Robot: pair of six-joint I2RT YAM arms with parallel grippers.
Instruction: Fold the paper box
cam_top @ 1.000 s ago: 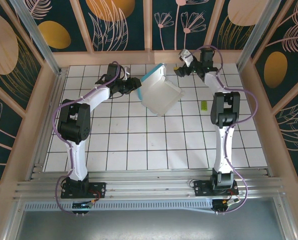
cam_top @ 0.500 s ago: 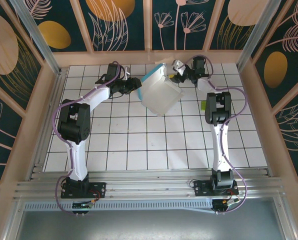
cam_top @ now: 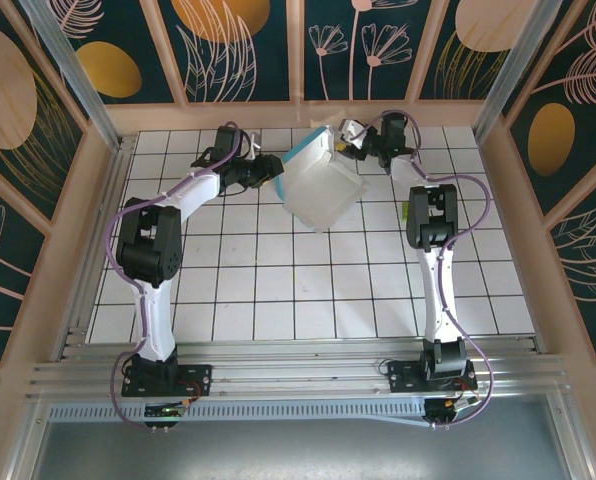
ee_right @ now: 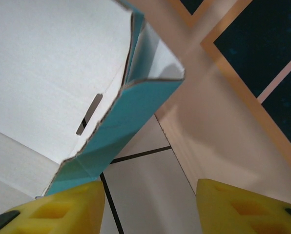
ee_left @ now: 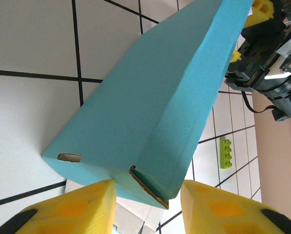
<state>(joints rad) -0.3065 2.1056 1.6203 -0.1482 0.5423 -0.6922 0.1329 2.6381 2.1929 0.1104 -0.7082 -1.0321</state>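
White-tiled table (cam_top: 308,300) with dark grid lines, walled by wooden panels and seen from above, two robot arms bolted at its 6 o'clock edge.

Toward 12 o'clock on the table is the paper box (cam_top: 321,190) — half-formed card, white inside and turquoise outside. It tilts with its open white face upward and a turquoise wall along its upper left side.

The left arm reaches up the left side of the table. The left gripper (cam_top: 274,168) meets the box at the box's 10 o'clock. From the left wrist camera, the turquoise underside of the box (ee_left: 150,112) runs away from the lens, and its near corner sits pinched between the two yellow fingers (ee_left: 87,209), which are partly closed and hold that corner.

The right arm stands straight up the right side. The right gripper (cam_top: 350,142) is at the box's 1 o'clock corner. From the right wrist camera its jaws are well apart with bare tile between them — nothing is held. The end of a turquoise box wall (ee_right: 131,117) lies just above the left-hand finger (ee_right: 52,207).

A small green brick (cam_top: 407,210) lies on the tiles at the box's 3 o'clock, apart from it.
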